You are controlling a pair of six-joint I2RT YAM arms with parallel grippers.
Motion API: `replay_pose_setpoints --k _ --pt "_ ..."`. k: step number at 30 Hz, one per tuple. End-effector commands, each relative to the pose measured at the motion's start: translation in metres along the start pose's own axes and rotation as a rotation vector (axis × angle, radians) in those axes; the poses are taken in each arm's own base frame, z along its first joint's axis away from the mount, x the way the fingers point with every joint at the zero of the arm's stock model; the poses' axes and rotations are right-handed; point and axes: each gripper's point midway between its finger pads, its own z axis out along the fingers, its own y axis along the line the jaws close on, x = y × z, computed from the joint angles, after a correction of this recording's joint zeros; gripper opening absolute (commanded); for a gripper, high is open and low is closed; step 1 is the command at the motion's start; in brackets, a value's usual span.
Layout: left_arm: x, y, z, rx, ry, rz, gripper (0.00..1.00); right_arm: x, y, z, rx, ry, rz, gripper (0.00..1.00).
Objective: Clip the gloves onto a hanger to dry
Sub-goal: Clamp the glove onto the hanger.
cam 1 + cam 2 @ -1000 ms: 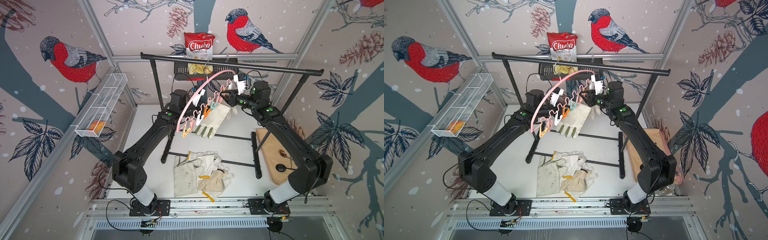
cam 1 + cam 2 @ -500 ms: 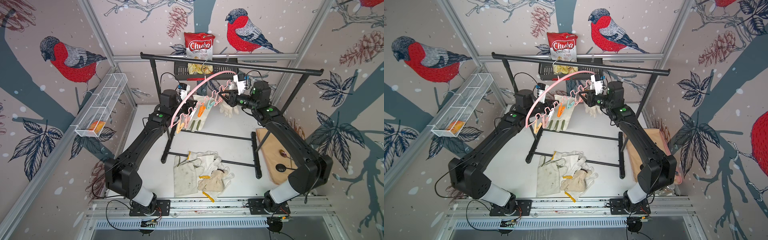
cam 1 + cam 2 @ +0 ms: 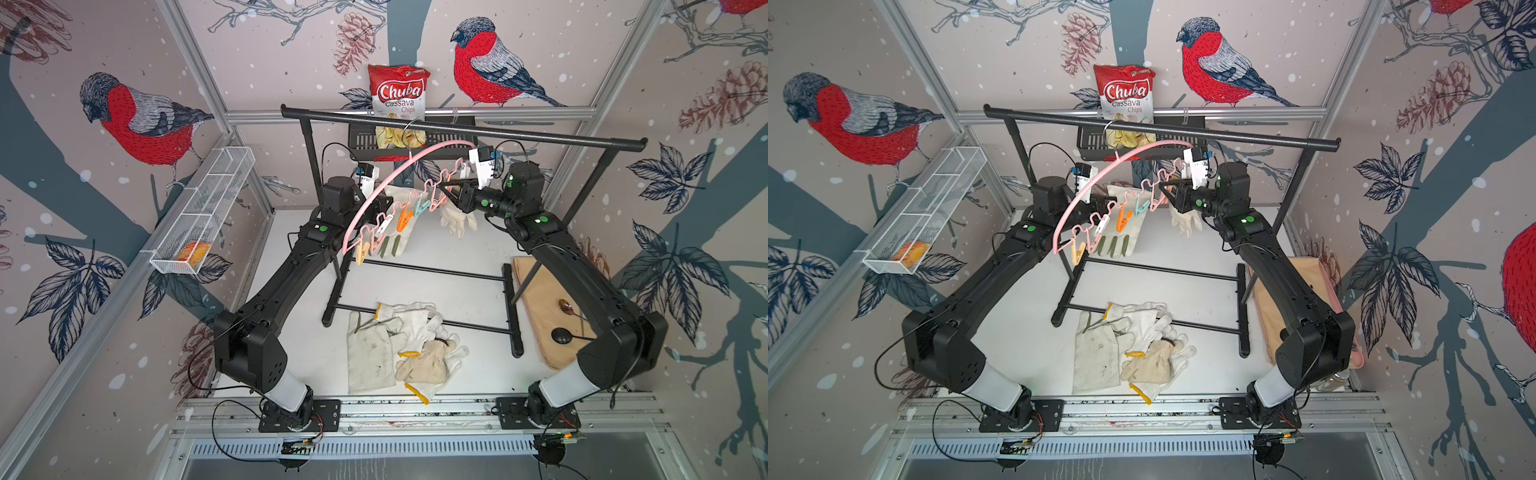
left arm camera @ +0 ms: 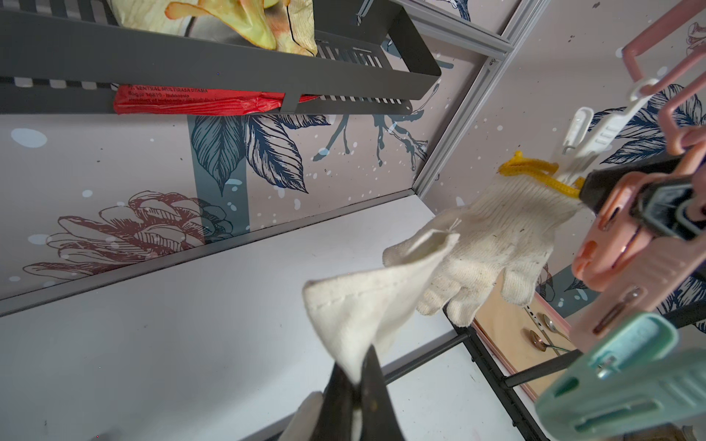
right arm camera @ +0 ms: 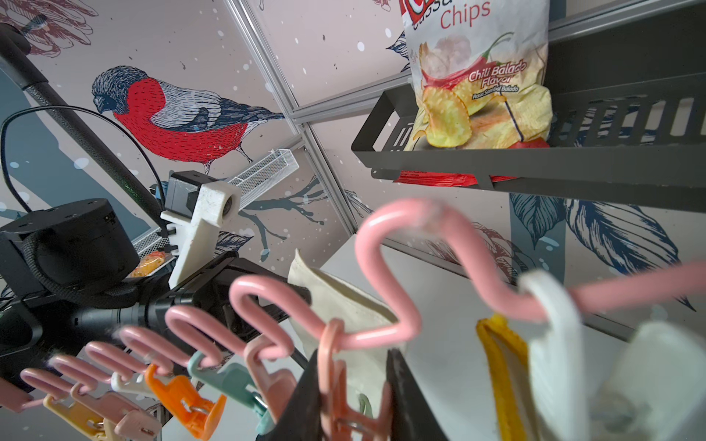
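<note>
The pink arched hanger (image 3: 374, 195) (image 3: 1075, 195) hangs by its hook from the black rack, with a row of pastel pegs under it. My left gripper (image 4: 357, 385) is shut on the cuff of an off-white leather glove (image 3: 395, 237) (image 3: 1121, 237) (image 4: 366, 305), holding it up behind the pegs. My right gripper (image 5: 351, 382) (image 3: 442, 189) is part open around a pink peg (image 5: 340, 397) (image 4: 619, 244) near the hanger's right end. A knitted glove (image 3: 457, 216) (image 4: 493, 244) with a yellow cuff hangs from a white peg beside it. More gloves (image 3: 399, 349) (image 3: 1125, 349) lie piled on the table.
The black rack's top bar (image 3: 457, 129) crosses above the hanger and its base bars (image 3: 419, 270) lie on the table. A black shelf holds a chips bag (image 3: 399, 95). A wire basket (image 3: 203, 216) hangs on the left wall. A tan tray (image 3: 548, 311) with spoons sits right.
My left gripper has carried the leather glove to the left and back behind the pegs, and the hanger swung left with it. The right gripper has stayed part open around the pink peg.
</note>
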Motion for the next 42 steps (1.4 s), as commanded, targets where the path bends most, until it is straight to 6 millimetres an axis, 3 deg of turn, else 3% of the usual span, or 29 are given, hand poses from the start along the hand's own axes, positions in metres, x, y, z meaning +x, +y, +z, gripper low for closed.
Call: replay_pose_setpoints --k 1,10,17,38,42 --pt "-0.002 -0.008 -0.005 0.039 -0.011 0.032 0.00 -0.007 0.011 -0.002 -0.041 -0.014 -0.028 0.28" --pt "-0.013 -0.032 -0.028 0.110 -0.040 0.085 0.00 -0.009 0.012 -0.002 -0.048 -0.021 -0.024 0.28" --pt "-0.021 -0.015 -0.040 -0.018 -0.069 0.074 0.00 -0.008 0.014 -0.003 -0.051 -0.018 -0.024 0.28" --pt "-0.021 0.014 0.009 -0.057 -0.072 0.110 0.00 -0.007 0.018 -0.006 -0.064 -0.013 -0.032 0.28" --pt "-0.020 0.008 0.014 -0.011 -0.063 0.125 0.00 -0.005 0.016 -0.005 -0.059 -0.010 -0.029 0.28"
